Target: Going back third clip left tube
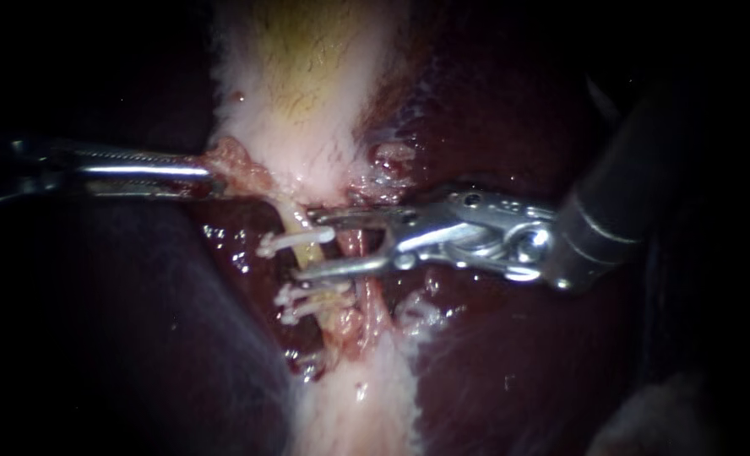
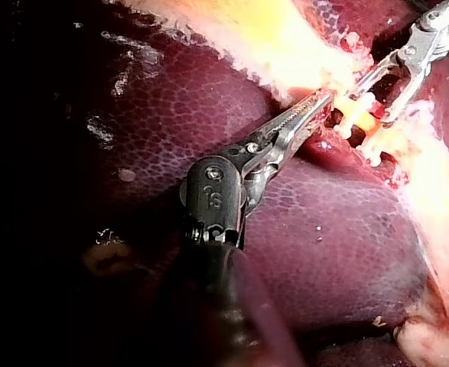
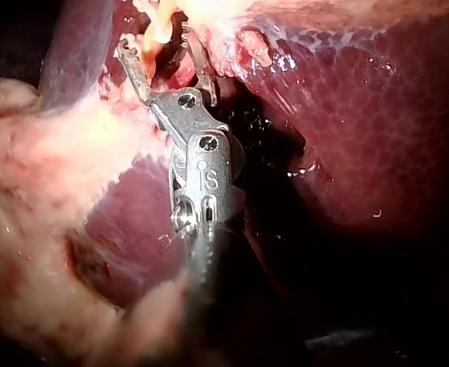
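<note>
Two tubes run down from the gallbladder [image 1: 307,76]: the yellowish left tube [image 1: 310,253] and the reddish right tube [image 1: 356,243]. One white clip [image 1: 290,242] crosses the left tube, and two more clips [image 1: 306,302] sit lower on it. My right instrument [image 1: 306,245] stands open with its jaws straddling both tubes, the upper clip lying between them untouched. The right wrist view shows the same open jaws [image 3: 159,46] around the yellowish tube [image 3: 161,29]. My left instrument [image 1: 213,173] is shut on the frayed tissue at the gallbladder's edge [image 1: 240,160], also seen in the left wrist view [image 2: 320,103].
Dark red liver [image 1: 519,355] lies on both sides of the tubes. A pale band of tissue [image 1: 366,397] continues below the clips. The right instrument's shaft [image 1: 611,211] enters from the upper right over the liver.
</note>
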